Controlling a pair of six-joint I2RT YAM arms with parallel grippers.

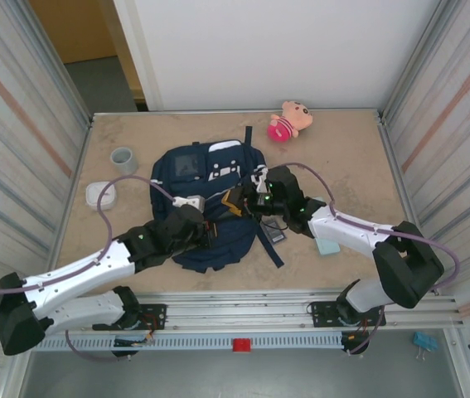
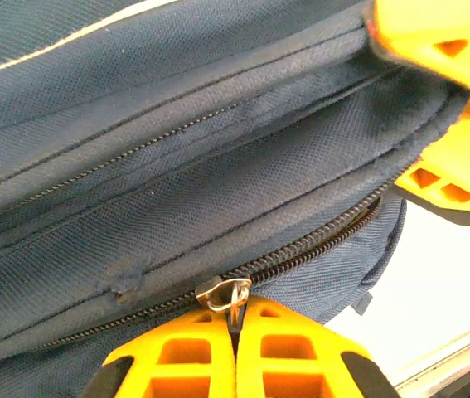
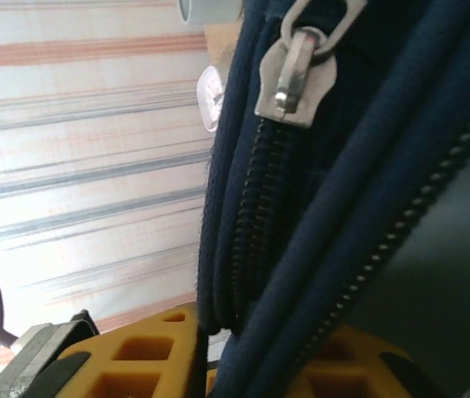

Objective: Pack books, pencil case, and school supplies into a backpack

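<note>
Orange fingers [image 2: 176,356] of the left tool [image 2: 236,323] are pinched shut right on the zipper pull [image 2: 230,294] of the backpack [image 1: 218,249] lying mid-desk, the zipper line [image 2: 317,245] running up and right toward the right tool [image 3: 218,365], which looks clamped on the backpack too.

Navy backpack [image 1: 214,191] — flat, front up, centred

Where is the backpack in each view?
Top external: backpack at the centre of the table.
Left wrist: backpack across the frame, zipper pull in left gripper.
Right wrist: backpack down the right half, above right gripper.
Shared landmark: zipper teeth in both wrist views.
</note>
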